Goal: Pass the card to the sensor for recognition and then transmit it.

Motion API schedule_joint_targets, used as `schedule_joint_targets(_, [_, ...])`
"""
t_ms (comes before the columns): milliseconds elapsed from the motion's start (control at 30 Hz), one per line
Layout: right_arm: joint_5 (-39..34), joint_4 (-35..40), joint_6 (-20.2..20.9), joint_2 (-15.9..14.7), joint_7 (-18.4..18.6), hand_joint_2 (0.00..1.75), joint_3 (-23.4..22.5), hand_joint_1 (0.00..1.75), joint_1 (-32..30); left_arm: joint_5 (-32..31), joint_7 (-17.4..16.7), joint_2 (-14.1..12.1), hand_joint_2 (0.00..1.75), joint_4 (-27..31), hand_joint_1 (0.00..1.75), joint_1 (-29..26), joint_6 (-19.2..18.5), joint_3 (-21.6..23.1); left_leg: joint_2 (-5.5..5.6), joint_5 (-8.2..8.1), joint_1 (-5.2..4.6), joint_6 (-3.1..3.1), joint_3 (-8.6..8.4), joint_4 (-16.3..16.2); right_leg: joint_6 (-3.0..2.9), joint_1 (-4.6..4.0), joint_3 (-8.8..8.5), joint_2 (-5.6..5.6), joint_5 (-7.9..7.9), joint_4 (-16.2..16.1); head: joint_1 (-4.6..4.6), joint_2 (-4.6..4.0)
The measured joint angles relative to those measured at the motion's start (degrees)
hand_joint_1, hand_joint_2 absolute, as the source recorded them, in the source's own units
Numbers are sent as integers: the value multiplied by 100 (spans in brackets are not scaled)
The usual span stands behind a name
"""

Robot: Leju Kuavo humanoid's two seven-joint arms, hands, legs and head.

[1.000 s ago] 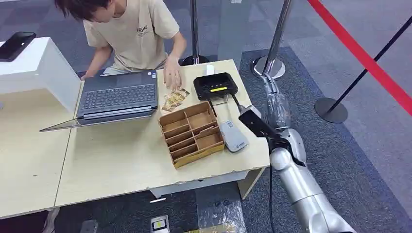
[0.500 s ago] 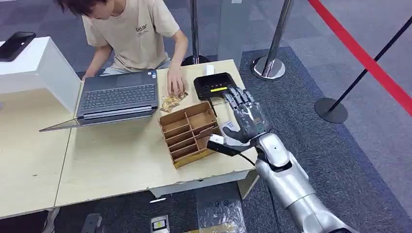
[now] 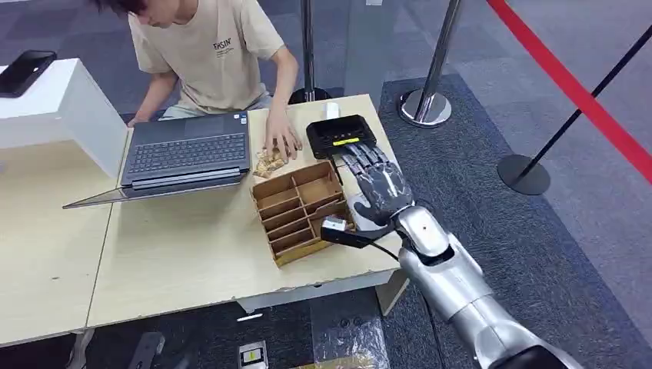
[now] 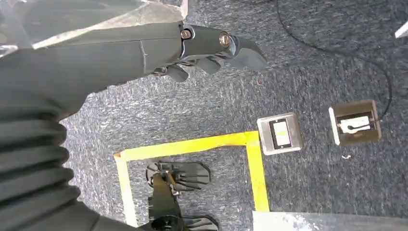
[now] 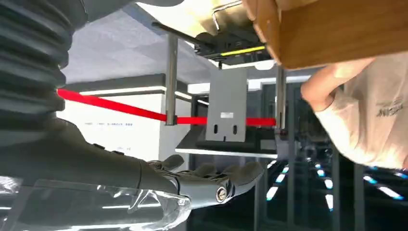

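While the right hand (image 3: 378,187) hovers flat with fingers spread and nothing in it, the cards (image 3: 269,161) lie in one small gold-brown pile on the table (image 3: 184,261). I cannot tell how many cards the pile holds. It sits at 11 o'clock from the wooden divider box (image 3: 302,211), with the person's hand (image 3: 281,142) resting on it, well apart from the robot's hand.

One black sensor unit (image 3: 340,136) with a yellow strip stands at 11 o'clock of the right hand, whose fingertips (image 3: 361,154) reach just up to its near edge. The box is one piece with several slots, at 9 o'clock of that hand and just beside it.

One open laptop (image 3: 184,154) is at 10 o'clock from the box, in front of one seated person (image 3: 215,54). One dark phone (image 3: 27,71) lies on a white stand (image 3: 69,108) at far left. Three stanchion posts show, the nearest (image 3: 433,73) at 11 o'clock of the sensor, with one red belt (image 3: 569,81).

The left hand (image 4: 192,48) hangs over carpet, fingers loosely bent and holding nothing, near two floor sockets (image 4: 279,134) and yellow tape (image 4: 192,144).
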State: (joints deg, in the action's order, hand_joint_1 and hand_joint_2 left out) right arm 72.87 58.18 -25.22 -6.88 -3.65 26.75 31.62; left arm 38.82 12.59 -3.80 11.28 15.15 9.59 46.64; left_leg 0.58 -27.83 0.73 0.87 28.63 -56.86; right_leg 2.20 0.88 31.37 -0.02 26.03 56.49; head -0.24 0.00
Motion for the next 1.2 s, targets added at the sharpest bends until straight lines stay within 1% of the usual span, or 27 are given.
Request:
schedule_joint_targets(167, [13, -240, 210, 26, -7, 175, 96, 0, 227, -35, -31, 7, 175, 9, 0, 45, -55, 13, 0, 0, 0, 0, 0, 0, 0, 0, 0, 0, 0, 0, -2, 0])
schedule_joint_targets(467, [-319, -610, 452, 114, -57, 175, 175, 0, 460, -37, -92, 55, 175, 11, 0, 107, -70, 52, 0, 0, 0, 0, -1, 0, 0, 0, 0, 0, 0, 0, -2, 0])
schedule_joint_targets(667, [-391, -763, 500, 188, -26, 175, 216, 0, 479, -44, -94, 77, 175, 13, 0, 117, -81, 59, 0, 0, 0, 0, -1, 0, 0, 0, 0, 0, 0, 0, 0, 0])
schedule_joint_targets(1000, [-839, -944, 483, 284, 63, 175, 258, 0, 489, -46, -122, 85, 175, 13, 0, 124, -96, 61, 0, 0, 0, 0, -1, 0, 0, 0, 0, 0, 0, 0, -2, 0])
schedule_joint_targets(1200, [-885, -1005, 485, 334, 66, 175, 267, 0, 519, -52, -125, 85, 175, 13, 0, 141, -98, 61, 0, 0, 0, 0, -2, 0, 0, 0, 0, 0, 0, 0, 0, 0])
